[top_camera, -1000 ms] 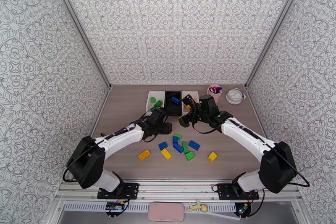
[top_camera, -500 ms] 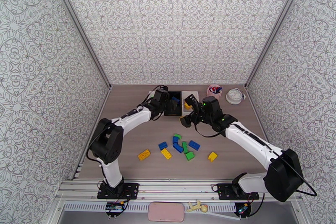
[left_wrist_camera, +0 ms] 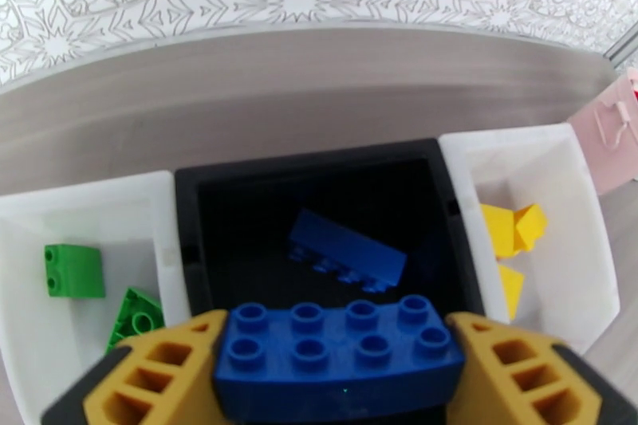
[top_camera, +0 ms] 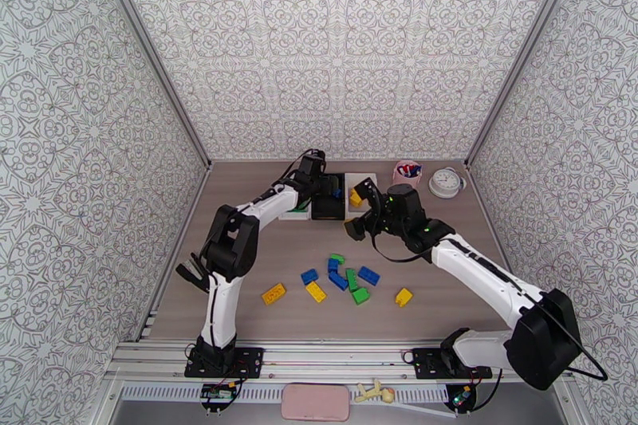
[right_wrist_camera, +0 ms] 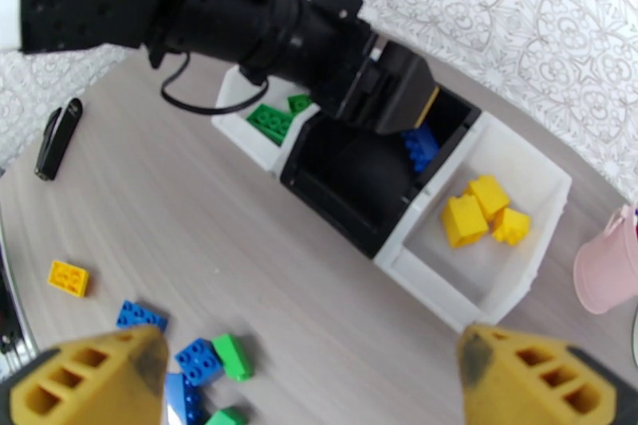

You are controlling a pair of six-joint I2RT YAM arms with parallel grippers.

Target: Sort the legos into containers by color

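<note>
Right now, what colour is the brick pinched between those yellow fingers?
Blue. The lego brick shows best in the left wrist view.

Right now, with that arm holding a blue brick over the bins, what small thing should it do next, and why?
Probably open the left gripper and drop its blue brick. It hangs over the black bin, where a second blue brick lies; the left white bin holds green bricks, the right white bin yellow bricks.

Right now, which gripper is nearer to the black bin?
Left. The left gripper holds a blue brick above the black bin; the right gripper, open, hovers beside it by the yellow-brick bin.
</note>
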